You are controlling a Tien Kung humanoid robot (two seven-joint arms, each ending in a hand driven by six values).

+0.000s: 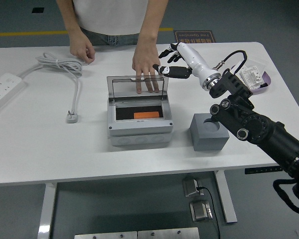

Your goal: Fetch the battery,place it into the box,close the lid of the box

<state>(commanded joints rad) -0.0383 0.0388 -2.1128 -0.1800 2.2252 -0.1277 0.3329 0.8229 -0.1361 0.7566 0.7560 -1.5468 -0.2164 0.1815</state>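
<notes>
The box (139, 122) sits mid-table with its lid (137, 88) standing up at the back, and the battery (146, 115) lies inside. Behind the lid, a person's hand (145, 64) rests on the table; the right hand (175, 62) hangs just right of it, above the lid's far corner. Right of the box stands a block (209, 132). Far left lies a power strip (2, 89), its cable (65, 69) between strip and box. A tray (251, 79) sits far right.

The white rectangular tabletop (35, 144) carries a grey plastic box with its lid raised (139, 124), a grey cube-shaped holder (209, 133), a white power strip (2, 89) with coiled cable (62, 64), and a purple dish (254, 82).
</notes>
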